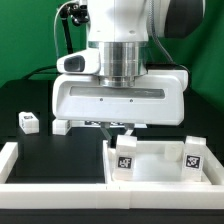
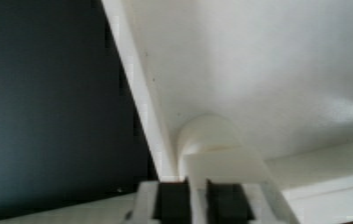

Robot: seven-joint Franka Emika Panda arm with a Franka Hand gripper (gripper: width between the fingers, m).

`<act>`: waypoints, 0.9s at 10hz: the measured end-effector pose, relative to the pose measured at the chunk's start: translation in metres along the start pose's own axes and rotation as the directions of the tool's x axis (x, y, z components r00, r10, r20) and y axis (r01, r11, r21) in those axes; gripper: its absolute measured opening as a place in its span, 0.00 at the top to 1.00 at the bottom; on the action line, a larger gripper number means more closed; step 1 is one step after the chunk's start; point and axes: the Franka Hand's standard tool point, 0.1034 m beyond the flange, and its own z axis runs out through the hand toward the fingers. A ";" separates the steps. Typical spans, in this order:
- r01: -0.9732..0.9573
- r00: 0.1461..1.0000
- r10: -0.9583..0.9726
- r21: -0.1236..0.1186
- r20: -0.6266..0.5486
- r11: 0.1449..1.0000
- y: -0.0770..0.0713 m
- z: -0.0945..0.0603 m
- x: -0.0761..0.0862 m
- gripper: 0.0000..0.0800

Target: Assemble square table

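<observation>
Exterior view: the square table top [image 1: 155,170] lies flat on the black table [image 1: 50,150]. It sits toward the exterior view's right, close to the edge nearest the camera, and its raised rim is square with the low border wall [image 1: 40,185] along that edge. Being square, it has no long axis, and its open side faces up. Two tagged white legs stand upright on it, long axes vertical. One leg [image 1: 125,158] is at its near corner on the view's left, and the other leg [image 1: 192,153] is at its near corner on the view's right. Two loose legs lie low on the table toward the view's left, well apart from the top: a tagged one [image 1: 28,122] and a plain one [image 1: 62,127]. The gripper [image 1: 118,127] hangs just behind the standing leg at the top's near left corner.

Wrist view: the top's white surface [image 2: 279,70] fills most of the picture, its edge running diagonally against the dark table [image 2: 40,90]. A rounded white post [image 2: 217,150] sits just ahead of the gripper [image 2: 192,195]. The dark fingers [image 2: 164,205] stand close, with only a narrow slit between them. They pinch nothing.
</observation>
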 end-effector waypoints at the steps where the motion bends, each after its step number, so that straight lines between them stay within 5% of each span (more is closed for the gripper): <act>1: 0.041 0.999 -0.041 0.001 -0.001 0.999 0.001 -0.002 -0.002 0.83; 3: 0.047 0.999 -0.047 0.013 -0.009 0.999 -0.005 -0.016 -0.004 0.47; 4: 0.044 0.999 -0.044 0.016 -0.011 0.999 -0.005 -0.021 -0.001 0.47; 5: 0.038 0.999 -0.038 0.021 -0.013 0.999 -0.007 -0.026 0.005 0.27; 9: 0.014 0.999 -0.013 0.015 -0.031 1.000 -0.019 -0.011 0.031 0.19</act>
